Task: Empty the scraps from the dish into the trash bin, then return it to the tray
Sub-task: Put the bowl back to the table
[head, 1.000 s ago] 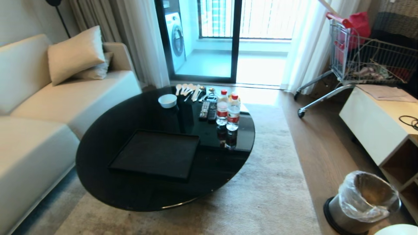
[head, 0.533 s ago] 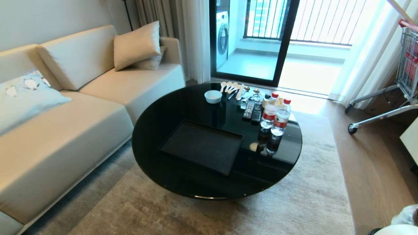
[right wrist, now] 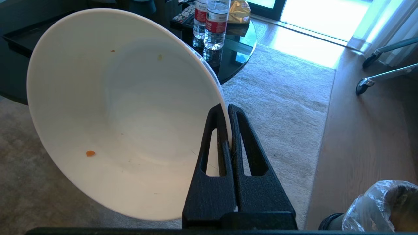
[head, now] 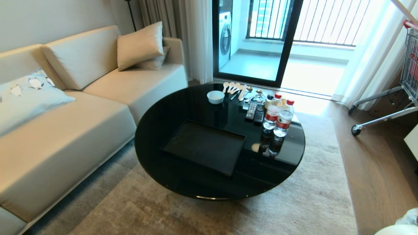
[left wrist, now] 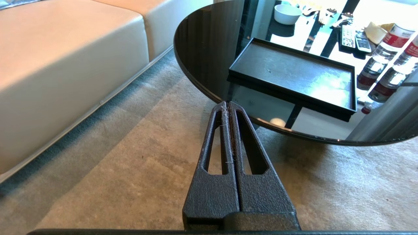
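Both jaws pinch dish (right wrist: 124,114) rim | right gripper (right wrist: 227,109)

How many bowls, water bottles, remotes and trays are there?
Bowls: 2 (small bowl, dish)
Water bottles: 2
Remotes: 2
Tray: 1
Total: 7

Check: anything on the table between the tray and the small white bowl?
Nothing. Head view shows bare black tabletop between tray and small white bowl.
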Motion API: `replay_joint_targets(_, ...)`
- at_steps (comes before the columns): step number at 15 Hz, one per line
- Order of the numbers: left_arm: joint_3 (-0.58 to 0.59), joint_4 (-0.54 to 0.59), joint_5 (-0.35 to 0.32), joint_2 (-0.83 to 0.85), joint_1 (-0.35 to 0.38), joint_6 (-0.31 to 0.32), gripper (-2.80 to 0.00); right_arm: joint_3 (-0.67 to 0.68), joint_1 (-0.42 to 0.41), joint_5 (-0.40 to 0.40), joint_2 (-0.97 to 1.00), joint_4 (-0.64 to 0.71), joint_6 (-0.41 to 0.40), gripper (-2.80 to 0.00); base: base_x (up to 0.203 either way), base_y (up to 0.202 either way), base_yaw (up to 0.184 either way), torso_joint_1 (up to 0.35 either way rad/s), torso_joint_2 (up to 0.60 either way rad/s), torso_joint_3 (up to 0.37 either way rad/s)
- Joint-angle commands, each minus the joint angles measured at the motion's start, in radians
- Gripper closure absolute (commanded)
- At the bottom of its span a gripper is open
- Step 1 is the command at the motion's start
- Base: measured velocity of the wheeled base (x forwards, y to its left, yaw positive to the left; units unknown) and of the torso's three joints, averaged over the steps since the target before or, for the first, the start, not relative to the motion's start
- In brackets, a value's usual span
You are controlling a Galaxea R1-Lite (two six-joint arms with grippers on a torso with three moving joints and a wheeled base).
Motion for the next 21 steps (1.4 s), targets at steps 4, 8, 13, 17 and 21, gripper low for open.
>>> replay_joint_targets(4,0.0,-0.001,0.001,0.0,0.0,-0.001,0.0,0.0,0.0,0.001,0.001,0.0,-0.002,0.0,0.157,0.0,0.001,0.003,0.01,0.004)
replay_joint_targets(8,0.0,-0.001,0.001,0.0,0.0,-0.001,0.0,-0.001,0.0,0.001,0.001,0.0,-0.002,0.0,0.186,0.0,0.0,0.004,0.0,0.0)
replay_joint_targets(13,0.0,-0.001,0.001,0.0,0.0,-0.001,0.0,-0.001,0.0,0.001,0.001,0.0,-0.002,0.0,0.154,0.0,0.001,0.007,0.0,0.002)
replay_joint_targets(17,0.0,-0.001,0.001,0.0,0.0,-0.001,0.0,0.001,0.0,-0.001,0.001,-0.003,-0.005,0.0,0.0,0.0,0.0,0.0,0.0,0.0)
replay_joint_targets(21,0.0,-0.001,0.001,0.0,0.0,-0.001,0.0,-0.006,0.0,0.009,0.001,0.01,-0.046,0.0,0.0,0.0,0.0,0.0,0.0,0.0)
